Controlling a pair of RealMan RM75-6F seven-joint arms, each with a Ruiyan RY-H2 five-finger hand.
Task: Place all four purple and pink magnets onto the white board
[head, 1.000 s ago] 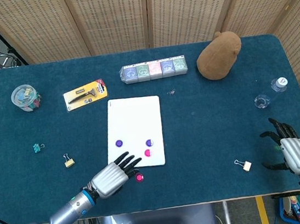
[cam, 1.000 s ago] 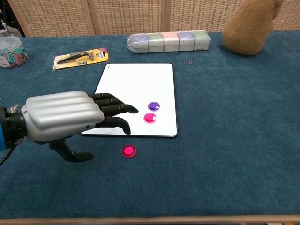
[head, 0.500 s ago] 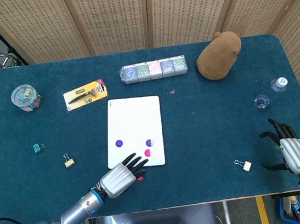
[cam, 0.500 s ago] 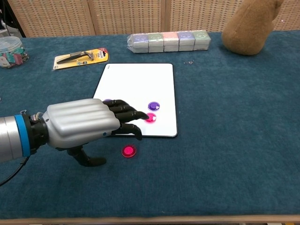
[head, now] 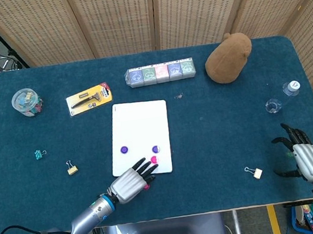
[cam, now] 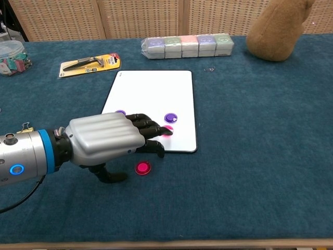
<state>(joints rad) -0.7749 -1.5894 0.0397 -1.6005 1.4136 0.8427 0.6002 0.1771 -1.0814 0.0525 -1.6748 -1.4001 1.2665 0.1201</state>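
The white board [head: 141, 125] [cam: 153, 94] lies flat mid-table. On it sit a purple magnet [head: 124, 150] [cam: 120, 112], a second purple magnet [head: 155, 149] [cam: 170, 118] and a pink magnet [head: 154, 159] [cam: 167, 129]. Another pink magnet [cam: 142, 167] lies on the cloth just below the board's near edge; in the head view my left hand hides most of it. My left hand [head: 131, 182] [cam: 112, 139] is down at the table beside that magnet with fingers spread and nothing in it. My right hand [head: 301, 153] hovers open at the table's near right edge.
Beyond the board are a row of small boxes [head: 161, 72], a yellow tool pack [head: 89, 99] and a brown plush toy [head: 228, 57]. A jar of clips [head: 26, 102] stands far left. Binder clips [head: 71, 168] [head: 255, 172] lie on the cloth, and a clear bottle is at right.
My left hand has moved right and a little toward the near edge, coming down beside the loose pink magnet. The magnets and my right hand have not moved.
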